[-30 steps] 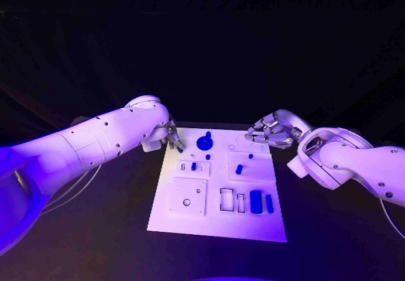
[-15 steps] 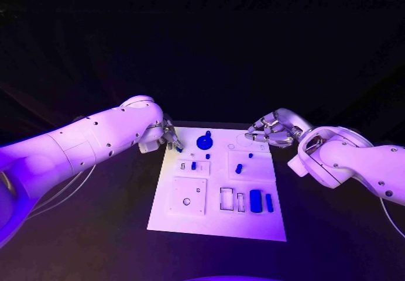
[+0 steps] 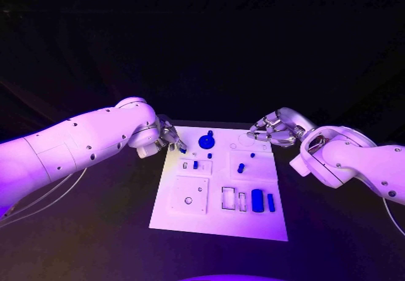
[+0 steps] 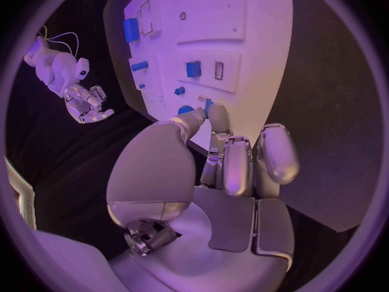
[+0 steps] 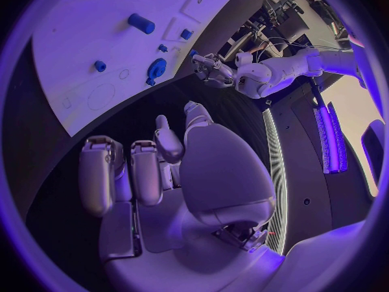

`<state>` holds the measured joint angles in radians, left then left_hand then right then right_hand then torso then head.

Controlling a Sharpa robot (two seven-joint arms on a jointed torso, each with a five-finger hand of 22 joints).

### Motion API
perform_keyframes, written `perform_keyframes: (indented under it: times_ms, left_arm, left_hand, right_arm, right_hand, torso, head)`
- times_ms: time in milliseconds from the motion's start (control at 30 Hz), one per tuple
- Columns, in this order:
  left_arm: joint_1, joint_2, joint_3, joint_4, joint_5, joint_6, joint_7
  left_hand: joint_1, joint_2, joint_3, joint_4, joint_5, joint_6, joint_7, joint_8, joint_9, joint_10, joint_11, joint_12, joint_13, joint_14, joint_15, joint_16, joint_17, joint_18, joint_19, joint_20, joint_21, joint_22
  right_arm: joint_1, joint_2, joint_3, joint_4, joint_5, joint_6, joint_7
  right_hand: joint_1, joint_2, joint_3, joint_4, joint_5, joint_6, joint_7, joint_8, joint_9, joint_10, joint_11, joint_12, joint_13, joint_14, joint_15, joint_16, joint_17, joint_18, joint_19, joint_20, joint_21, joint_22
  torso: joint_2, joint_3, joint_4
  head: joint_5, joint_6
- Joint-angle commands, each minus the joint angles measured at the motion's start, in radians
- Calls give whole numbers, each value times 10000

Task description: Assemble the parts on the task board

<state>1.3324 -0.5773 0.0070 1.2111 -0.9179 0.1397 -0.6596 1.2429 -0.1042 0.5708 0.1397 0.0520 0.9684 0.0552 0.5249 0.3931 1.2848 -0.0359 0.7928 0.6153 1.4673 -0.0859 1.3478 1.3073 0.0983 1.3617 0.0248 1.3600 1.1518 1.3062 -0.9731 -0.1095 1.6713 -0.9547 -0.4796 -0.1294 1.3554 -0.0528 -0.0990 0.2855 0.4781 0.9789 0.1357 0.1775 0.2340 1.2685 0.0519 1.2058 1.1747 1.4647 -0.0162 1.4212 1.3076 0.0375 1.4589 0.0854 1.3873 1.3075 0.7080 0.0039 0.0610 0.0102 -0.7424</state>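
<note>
Head view gives me the task board (image 3: pixel 221 216) mid-counter, my left hand (image 3: pixel 171 139) at its far left corner pinching a small blue part (image 3: pixel 182 150), and my right hand (image 3: pixel 271 133) hanging empty, fingers loosely apart, at the far right corner.

Left robot hand (image 3: pixel 169 139) in plain view, pinching a small blue part.

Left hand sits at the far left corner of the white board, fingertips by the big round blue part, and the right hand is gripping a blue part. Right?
Not quite. The right hand holds nothing, as the right wrist view shows. The left hand is indeed at the board's far left corner, by the round blue part.
</note>
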Motion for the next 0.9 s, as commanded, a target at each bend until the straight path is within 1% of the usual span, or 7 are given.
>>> perform_keyframes:
  times_ms: [33,67,233,367,500,667,900]
  left_arm:
    - [-112,-179,-12,365,171,-967,47]
    - [-177,-280,-14,534,88,-1139,73]
    - [-375,-514,-23,1000,-216,-1560,155]
    - [-600,-665,-28,1332,-362,-1902,210]
    - [-751,-712,-30,1470,-559,-2011,198]
    - [-877,-731,-30,1585,-919,-1916,153]
    - [-933,-765,-30,1707,-1325,-1606,42]
  left_hand:
    - [-124,-11,1032,-932,1,156,-208,556,1467,95,-13,101,93,509,-56,48,725,-124,50,-31,48,36]
    - [-171,-39,1096,-951,1,162,-220,590,1508,140,-23,196,183,510,-64,49,726,-131,71,-38,69,74]
    - [-249,-87,1205,-981,0,183,-243,649,1577,223,-44,364,342,512,-81,51,729,-143,109,-53,105,141]
    - [-282,-111,1249,-992,0,192,-253,672,1606,254,-53,427,399,512,-87,49,729,-148,122,-59,118,164]
    - [-307,-129,1289,-1004,1,202,-263,693,1631,284,-62,489,457,512,-94,51,731,-148,126,-65,121,168]
    - [-349,-178,1326,-1019,-1,210,-274,717,1662,317,-71,563,528,513,-101,50,730,-150,132,-72,127,179]
    - [-390,-225,1349,-1027,-1,227,-287,742,1690,355,-81,642,605,513,-106,50,731,-152,135,-77,131,186]
  right_arm:
    - [-7,-13,0,20,-28,112,82]
    - [-7,-20,0,25,-28,112,81]
    - [-7,-39,0,41,-21,113,80]
    - [-7,-44,0,53,6,116,85]
    - [-7,-48,0,55,16,122,88]
    - [-7,-55,0,57,20,125,91]
    - [-9,-65,0,68,22,126,100]
  right_hand:
    - [-49,12,-58,11,64,-47,-47,55,17,-40,-29,-42,3,512,-69,-54,285,118,-48,8,-65,1388]
    - [-49,12,-58,11,64,-47,-47,55,17,-40,-29,-42,3,512,-69,-54,285,118,-48,8,-65,1388]
    - [-49,12,-58,11,64,-47,-47,55,17,-40,-29,-42,3,512,-69,-54,285,118,-48,8,-65,1388]
    - [-65,17,-68,14,75,-46,-47,58,19,-49,-29,-54,-11,510,-69,-64,273,121,-52,7,-76,1383]
    - [-71,22,-70,17,79,-46,-47,59,19,-50,-29,-54,-12,510,-69,-64,273,120,-50,7,-73,1385]
    - [-71,22,-70,17,79,-46,-47,59,19,-50,-29,-54,-12,510,-69,-64,273,120,-50,7,-73,1385]
    - [-71,22,-70,17,79,-46,-47,59,19,-50,-29,-54,-12,510,-69,-64,273,120,-50,7,-73,1385]
  torso:
    - [-1,-2,11]
    - [0,-6,8]
    - [-4,-13,28]
    - [17,-23,4]
    - [14,-26,-10]
    - [21,-23,-13]
    - [15,-15,-11]
  head:
    - [9,-20]
    - [19,-27]
    - [26,-45]
    - [57,-37]
    - [70,-57]
    - [74,-59]
    - [72,-91]
